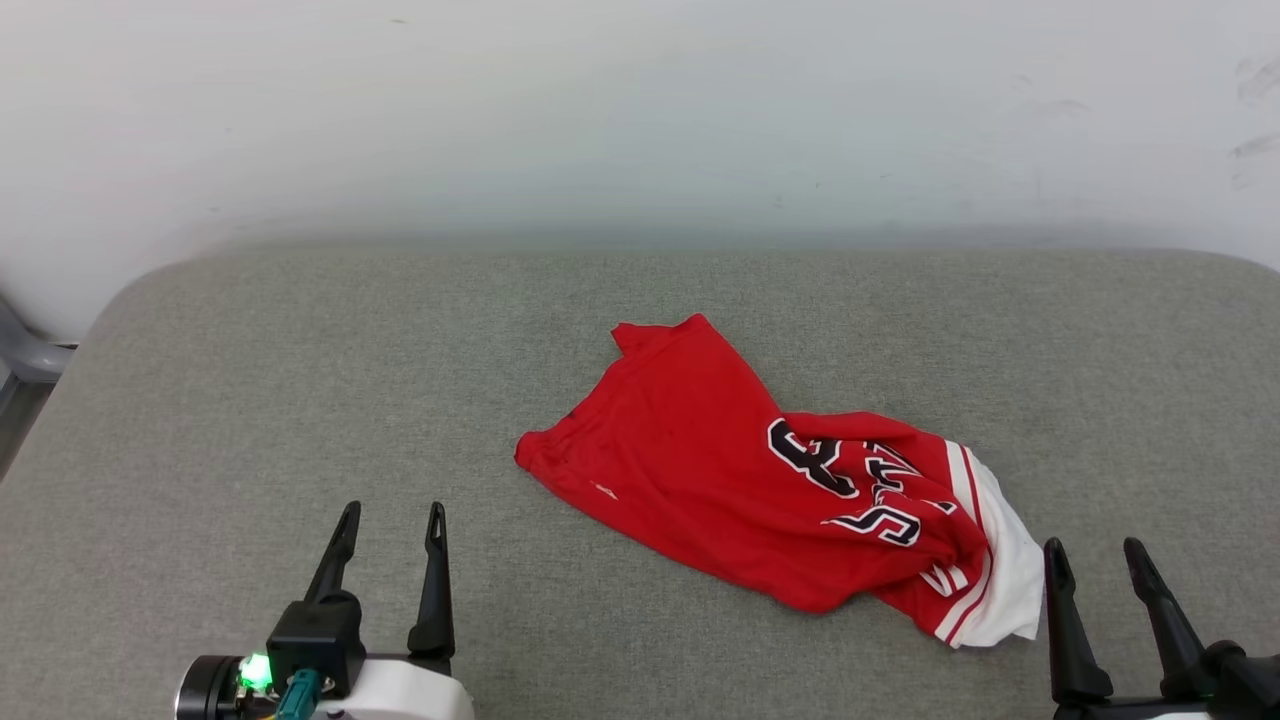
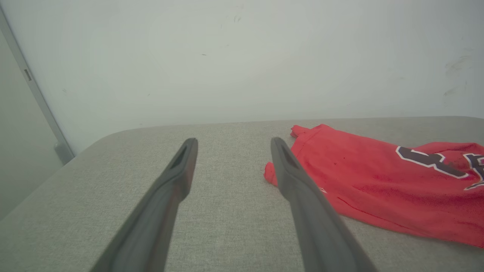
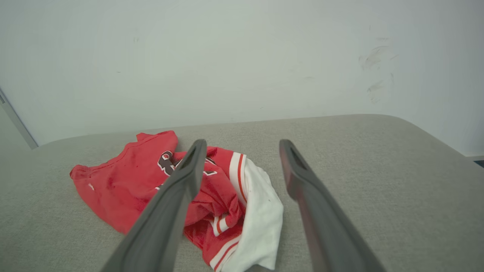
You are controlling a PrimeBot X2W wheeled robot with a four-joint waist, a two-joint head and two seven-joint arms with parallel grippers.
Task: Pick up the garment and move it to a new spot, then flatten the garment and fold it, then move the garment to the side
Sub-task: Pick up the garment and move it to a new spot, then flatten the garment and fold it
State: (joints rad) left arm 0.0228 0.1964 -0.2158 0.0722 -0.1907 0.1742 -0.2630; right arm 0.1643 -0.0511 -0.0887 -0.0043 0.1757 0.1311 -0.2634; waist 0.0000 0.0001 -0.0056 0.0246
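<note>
The left gripper hovered at the near left, fingers spread apart and empty, over the grey padded surface. To its right the garment lay crumpled around the middle, its white sleeve trailing toward the near right. Just beside that sleeve the right gripper stood with fingers apart, holding nothing.

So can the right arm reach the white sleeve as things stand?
Likely yes: the right gripper stands open and empty beside the white sleeve of the garment, nothing between them.
</note>
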